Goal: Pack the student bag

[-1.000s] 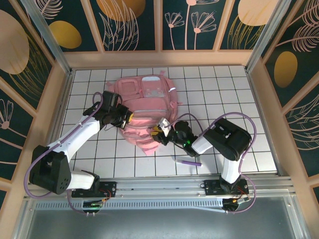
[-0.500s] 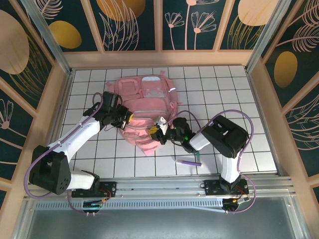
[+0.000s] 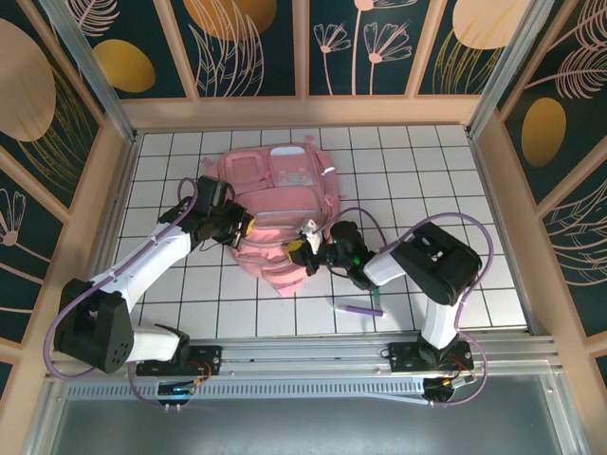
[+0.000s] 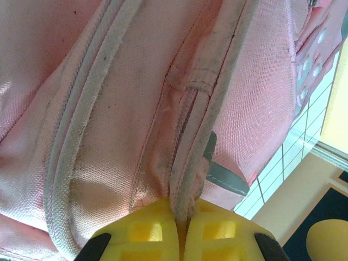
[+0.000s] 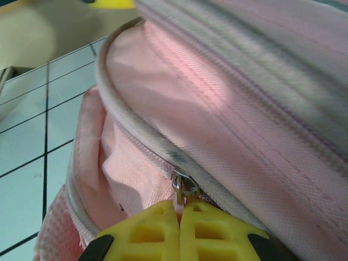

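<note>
Over the last second the right gripper [image 5: 180, 216] has slid a little leftward along the near edge of the student bag [image 3: 280, 194] and drawn its yellow pads [image 5: 152, 235] together. They now sit pressed shut on the small metal zipper pull [image 5: 182, 187] of a part-open zipper, with pink lining showing in the gap beside it. The left gripper [image 4: 182, 220] has not shifted. Its pads [image 4: 144, 232] are pinched on a piped seam fold of the bag, close to a silver-grey reflective strip [image 4: 218, 175]. From above, the pink backpack lies flat near the middle of the white gridded surface [image 3: 446, 190], front pockets up. The left gripper is at its left side and the right gripper at its near right corner. A purple pen [image 3: 358, 308] lies on the surface near the right arm, apart from the bag.
</note>
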